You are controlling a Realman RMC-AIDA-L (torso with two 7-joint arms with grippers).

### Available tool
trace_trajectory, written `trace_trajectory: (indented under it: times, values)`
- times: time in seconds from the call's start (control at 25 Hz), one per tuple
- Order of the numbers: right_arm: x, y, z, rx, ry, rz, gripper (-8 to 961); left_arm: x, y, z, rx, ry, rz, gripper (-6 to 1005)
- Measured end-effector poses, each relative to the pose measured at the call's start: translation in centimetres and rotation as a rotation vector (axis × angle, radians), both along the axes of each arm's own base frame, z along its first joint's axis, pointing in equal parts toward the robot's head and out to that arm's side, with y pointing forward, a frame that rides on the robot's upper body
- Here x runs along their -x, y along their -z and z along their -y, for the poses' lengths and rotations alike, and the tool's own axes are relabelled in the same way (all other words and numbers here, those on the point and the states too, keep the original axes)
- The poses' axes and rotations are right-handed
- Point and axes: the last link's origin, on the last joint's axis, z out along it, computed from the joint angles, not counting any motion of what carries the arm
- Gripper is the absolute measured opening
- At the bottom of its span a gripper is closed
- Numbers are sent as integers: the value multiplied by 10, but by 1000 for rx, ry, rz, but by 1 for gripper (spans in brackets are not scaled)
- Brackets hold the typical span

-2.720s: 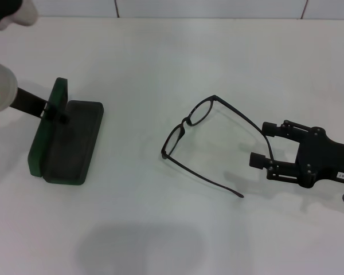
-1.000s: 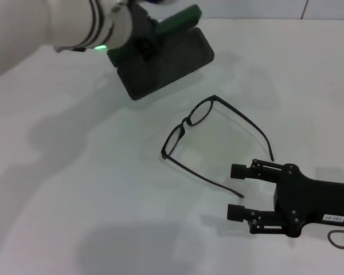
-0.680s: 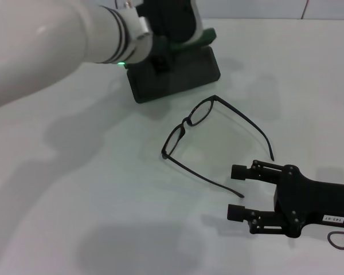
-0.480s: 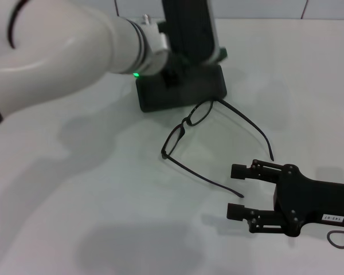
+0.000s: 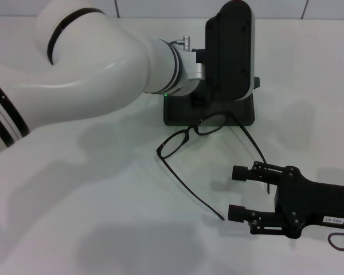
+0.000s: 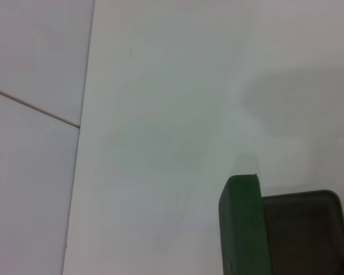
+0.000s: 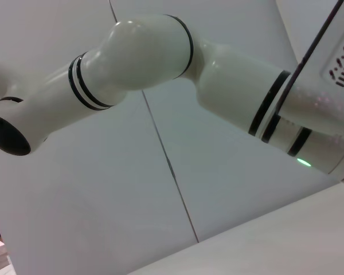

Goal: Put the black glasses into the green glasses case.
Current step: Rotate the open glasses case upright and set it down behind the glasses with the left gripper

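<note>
**K:** Left arm (image 5: pixel 103 63) has swung across from its own side and carried the green glasses case (image 5: pixel 241 114) to mid-table. The case's front edge now meets the black glasses (image 5: pixel 190 131), and they've been nudged and rotated a bit. The right gripper (image 5: pixel 235 192) hasn't moved in the last second.

**M:** Grip states?

**K:** Right gripper's fingers are spread wide and hold nothing. It hovers well above the table (image 5: pixel 74 217), just beside the temple tips. The left gripper is closed on the case, though it's mostly covered by the black wrist housing (image 5: pixel 229 51). The left wrist view shows the green lid (image 6: pixel 241 229) standing up on edge with the dark lining beside it, so the case is open.

**M:** How would you run the step?

**K:** My call is to stop pushing the case and hold it steady. Bring the right gripper in along the table and pinch one temple near the hinge rather than at the tip. Lift level, then lower the glasses lens-first into the tray.

**M:** Materials?

**K:** The arm is a glossy white shell. The case is a hard rounded clamshell with a matte liner, so it slides easily on the smooth tabletop. The glasses have a thin wiry frame, rounded clear lenses and long, slim, springy temples, so there's little to grip. A light clamp will do.
</note>
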Motion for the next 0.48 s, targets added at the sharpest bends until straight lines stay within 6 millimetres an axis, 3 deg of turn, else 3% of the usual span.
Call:
trace_trajectory:
  times: [0.48]
  values:
    - [-5,0,4,6,22,-5,793,3,0,-3,-4,-12,-10,202]
